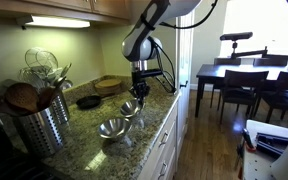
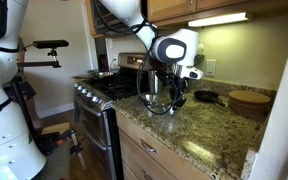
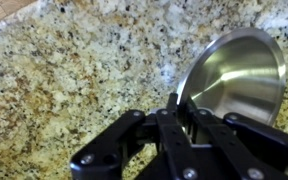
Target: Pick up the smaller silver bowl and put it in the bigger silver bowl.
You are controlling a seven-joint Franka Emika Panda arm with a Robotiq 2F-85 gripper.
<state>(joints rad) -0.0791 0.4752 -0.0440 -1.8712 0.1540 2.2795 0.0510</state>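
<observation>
In the wrist view the gripper (image 3: 172,103) comes in from the bottom centre of the frame. Its two dark fingers are drawn narrow and pinch the lower-left rim of the smaller silver bowl (image 3: 234,75). The bowl fills the upper right of that frame and is tipped, with its shiny inside facing the camera. The speckled granite counter (image 3: 64,80) lies behind it.

In an exterior view the gripper (image 1: 137,95) hangs straight down at the centre of the frame over the smaller silver bowl (image 1: 131,107), which is tilted. Whether its lower edge touches the counter (image 1: 84,125) cannot be told. The bigger silver bowl (image 1: 112,128) sits upright on the granite just below and left of it, nearer the camera and close beside it. A small black pan (image 1: 88,101) lies further back on the counter, left of the gripper. A flat wooden tray (image 1: 111,85) sits behind the pan. A tall perforated steel utensil holder (image 1: 42,125) stands at the lower left of the frame, holding wooden spoons and whisks. A dark dining table (image 1: 239,72) with chairs fills the right of the frame.

In an exterior view from the opposite side, the gripper (image 2: 174,88) points down at the centre of the frame. A stove (image 2: 99,95) is to its left and the black pan (image 2: 206,97) to its right. The bowls are too hidden there to tell apart.
</observation>
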